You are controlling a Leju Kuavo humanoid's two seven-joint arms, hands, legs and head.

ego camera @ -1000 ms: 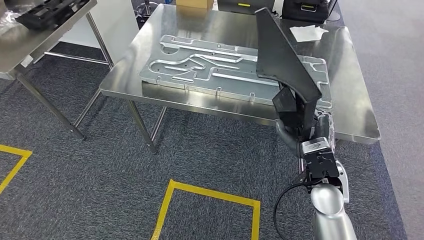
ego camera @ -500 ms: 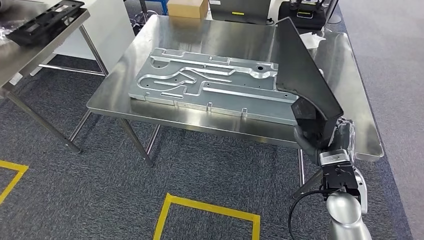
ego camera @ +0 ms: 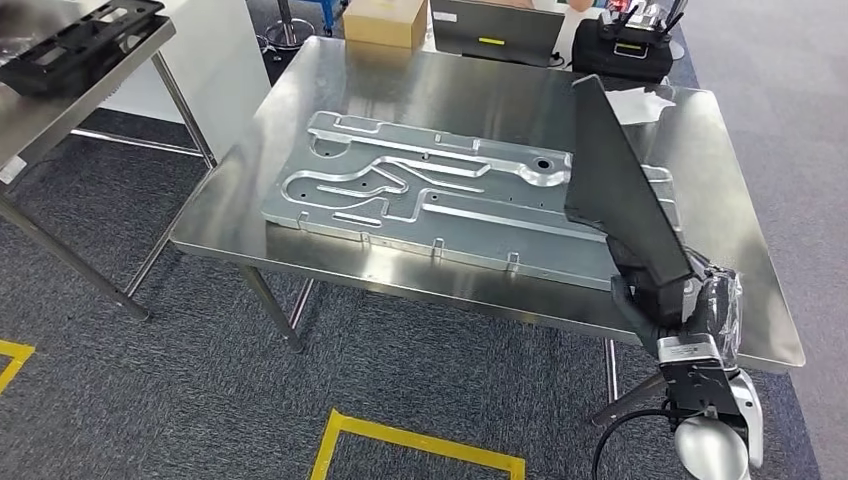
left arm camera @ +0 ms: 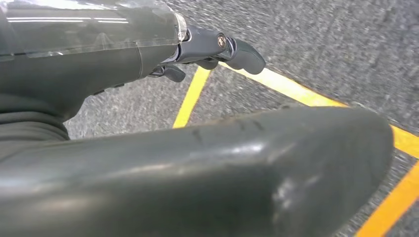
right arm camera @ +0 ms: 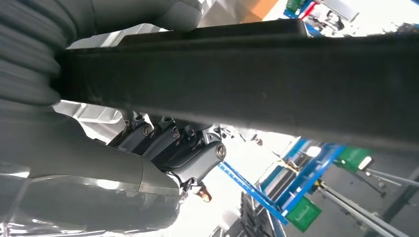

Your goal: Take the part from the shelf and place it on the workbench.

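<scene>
The workbench (ego camera: 480,90) is a steel top, most of its middle taken by a long grey machined plate (ego camera: 450,195). Beyond the fingers of the right hand (ego camera: 668,300) that plate's near edge and end lie close under the black part (ego camera: 615,190), which the hand grips by its lower end and holds upright and tilted over the bench's near right corner. A top-heavy, long part like this could swing and strike the plate, or slip in the grip if lowered fast. Bare steel shows to the right of the fingers, a narrow strip toward the bench edge; a drop there risks sliding off. The left hand (left arm camera: 212,49) hangs over the carpet, fingers loosely curled and holding nothing
</scene>
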